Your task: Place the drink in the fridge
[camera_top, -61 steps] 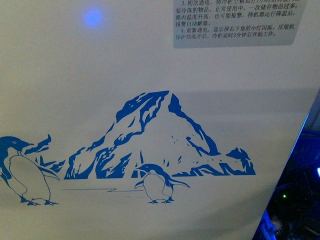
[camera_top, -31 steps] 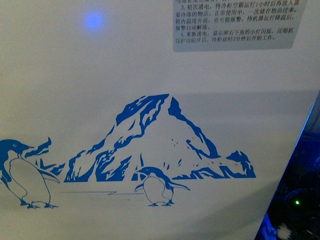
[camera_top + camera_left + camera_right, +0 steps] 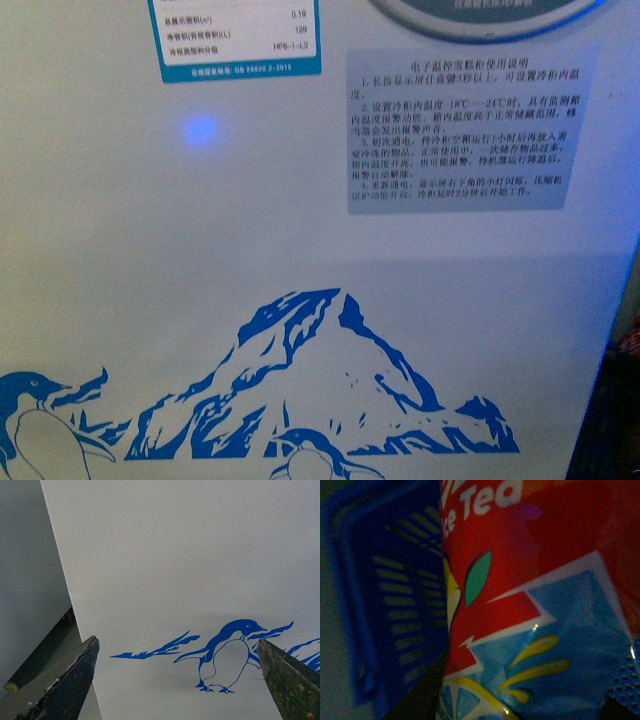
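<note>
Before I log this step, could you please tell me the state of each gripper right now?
Left gripper: open, holding nothing.
Right gripper: closed on the drink.

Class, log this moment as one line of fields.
stage: drink not yet in fridge | left gripper: open, empty, facing fridge | right wrist view: drink close-up, blue crate behind, grip unclear

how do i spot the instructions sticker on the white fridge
On the white chest freezer's front, look above the blue mountain picture, toward its right. The pale grey rectangular sticker is dense Chinese text only, unlike the blue-edged white label left of it.
</note>
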{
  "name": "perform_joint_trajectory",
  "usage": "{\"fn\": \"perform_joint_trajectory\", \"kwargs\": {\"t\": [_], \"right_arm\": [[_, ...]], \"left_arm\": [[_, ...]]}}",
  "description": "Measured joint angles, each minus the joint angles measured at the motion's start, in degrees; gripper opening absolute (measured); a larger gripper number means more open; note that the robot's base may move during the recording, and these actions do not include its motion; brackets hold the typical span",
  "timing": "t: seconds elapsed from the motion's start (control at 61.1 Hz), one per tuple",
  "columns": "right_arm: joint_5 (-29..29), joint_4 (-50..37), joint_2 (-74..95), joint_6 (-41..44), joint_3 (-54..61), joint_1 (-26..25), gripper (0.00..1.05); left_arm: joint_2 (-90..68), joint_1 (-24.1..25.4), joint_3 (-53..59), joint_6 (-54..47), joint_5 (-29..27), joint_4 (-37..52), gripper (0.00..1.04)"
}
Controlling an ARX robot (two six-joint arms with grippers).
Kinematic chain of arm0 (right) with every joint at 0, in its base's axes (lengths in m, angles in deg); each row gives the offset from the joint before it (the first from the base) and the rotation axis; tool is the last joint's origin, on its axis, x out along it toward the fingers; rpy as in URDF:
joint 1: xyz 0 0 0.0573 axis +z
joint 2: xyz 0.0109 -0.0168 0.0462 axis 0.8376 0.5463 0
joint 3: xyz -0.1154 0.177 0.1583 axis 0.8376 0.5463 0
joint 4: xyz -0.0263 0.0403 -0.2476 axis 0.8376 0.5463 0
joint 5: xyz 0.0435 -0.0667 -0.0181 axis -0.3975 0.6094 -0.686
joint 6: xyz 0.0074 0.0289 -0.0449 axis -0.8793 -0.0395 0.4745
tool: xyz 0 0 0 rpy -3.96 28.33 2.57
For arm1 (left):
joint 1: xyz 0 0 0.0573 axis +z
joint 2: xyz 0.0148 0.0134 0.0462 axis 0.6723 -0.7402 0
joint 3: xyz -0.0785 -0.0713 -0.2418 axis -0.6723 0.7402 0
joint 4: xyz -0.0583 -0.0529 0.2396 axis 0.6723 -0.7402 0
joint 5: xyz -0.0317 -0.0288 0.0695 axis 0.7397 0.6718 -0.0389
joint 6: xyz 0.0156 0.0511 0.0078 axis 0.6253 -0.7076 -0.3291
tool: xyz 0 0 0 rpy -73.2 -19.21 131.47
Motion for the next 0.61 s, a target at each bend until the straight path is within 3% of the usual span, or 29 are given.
{"fn": "perform_joint_trajectory", "kwargs": {"t": [0.164, 0.344, 0.606], "right_arm": [[-4.26, 0.79, -13.09, 2.82, 7.89, -1.16, 0.42], [-12.76, 3.85, -37.29, 7.43, 16.33, -2.36, 0.42], [-14.71, 7.72, -59.82, 9.49, 20.41, -1.70, 0.42]], "left_arm": [[0.00, 0.00, 0.00, 0.00, 0.00, 0.00, 0.97], [0.00, 0.00, 0.00, 0.00, 0.00, 0.00, 0.97], [0.00, 0.00, 0.00, 0.00, 0.00, 0.00, 0.97]]}}
